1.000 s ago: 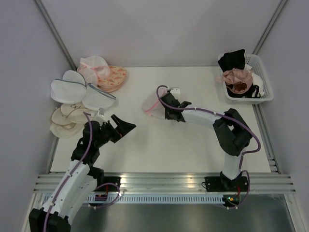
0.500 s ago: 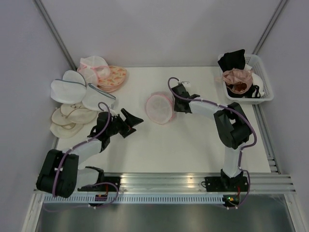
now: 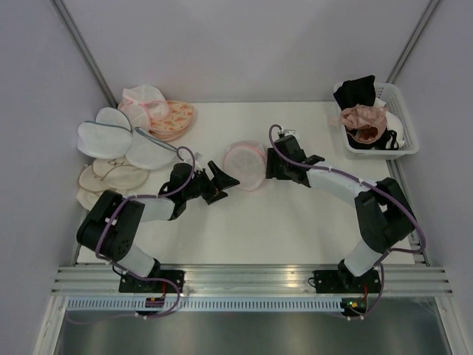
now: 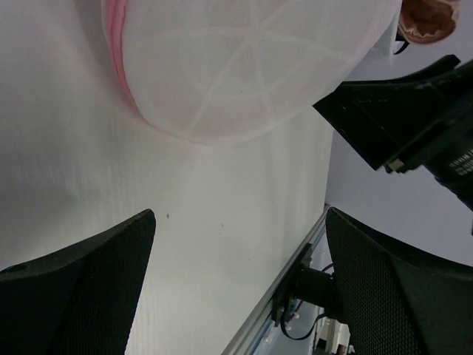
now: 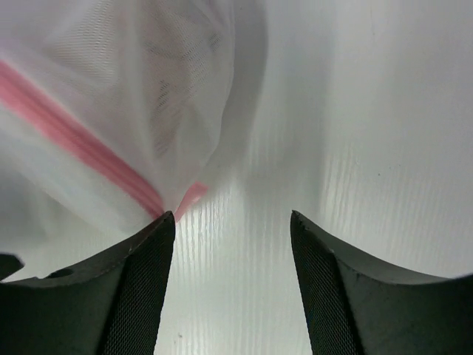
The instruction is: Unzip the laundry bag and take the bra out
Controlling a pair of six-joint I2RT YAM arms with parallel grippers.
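Note:
The laundry bag (image 3: pixel 244 164), a round white mesh pouch with a pink zipper rim, lies on the table between both grippers. My left gripper (image 3: pixel 219 182) stands open just left of it, apart from it. In the left wrist view the bag (image 4: pixel 244 66) lies ahead of the open gripper (image 4: pixel 240 214). My right gripper (image 3: pixel 276 161) is open at the bag's right side. In the right wrist view the bag (image 5: pixel 126 96) and its pink zipper (image 5: pixel 96 155) touch the left fingertip (image 5: pixel 159 237), and nothing sits between the jaws of that gripper (image 5: pixel 232 218). The bra is hidden; only a faint pink tint shows through the mesh.
White mesh bags with blue-grey trim (image 3: pixel 111 140), an orange-patterned pouch (image 3: pixel 176 118) and beige pads (image 3: pixel 103 181) are piled at the back left. A white basket (image 3: pixel 409 126) at the back right holds a dusty-pink bra (image 3: pixel 362 118) and a black garment (image 3: pixel 355 90).
The right gripper set the laundry bag down flat and opened, letting go of it. The left arm reached right, bringing its open gripper close to the bag.

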